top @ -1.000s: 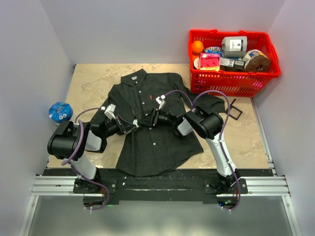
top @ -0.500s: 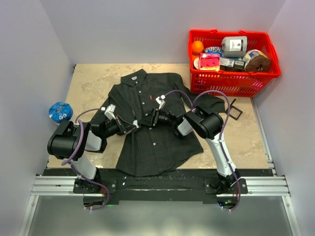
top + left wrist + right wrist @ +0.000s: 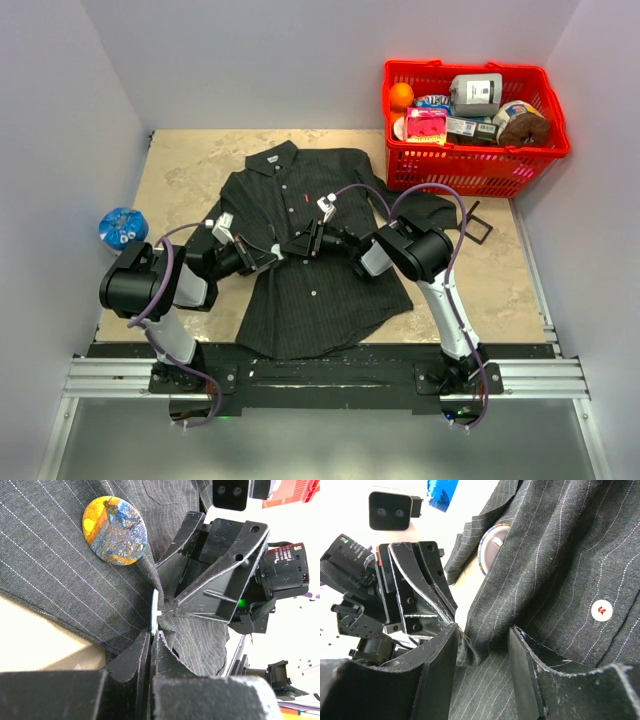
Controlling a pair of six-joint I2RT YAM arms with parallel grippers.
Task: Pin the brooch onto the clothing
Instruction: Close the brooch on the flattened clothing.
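Note:
The dark pinstriped shirt [image 3: 300, 295] lies flat on the table. Both grippers meet over its front. The brooch [image 3: 115, 530] is a round orange and blue disc lying on the fabric, just beyond my left gripper's tips. Its pale back [image 3: 492, 547] shows past a raised fold in the right wrist view. My left gripper [image 3: 151, 632] is shut on a pinched ridge of shirt fabric, with a thin pale strip at its tips. My right gripper [image 3: 482, 640] is open, its fingers on either side of a fabric fold, facing the left gripper [image 3: 415, 605].
A red basket [image 3: 470, 168] full of groceries stands at the back right. A blue round object [image 3: 122, 227] lies at the left edge. A small black square frame [image 3: 478, 225] lies right of the shirt's sleeve. A pale button [image 3: 601, 611] sits on the shirt front.
The left arm's elbow has shifted slightly to the right. Both grippers stay together at the same spot on the shirt.

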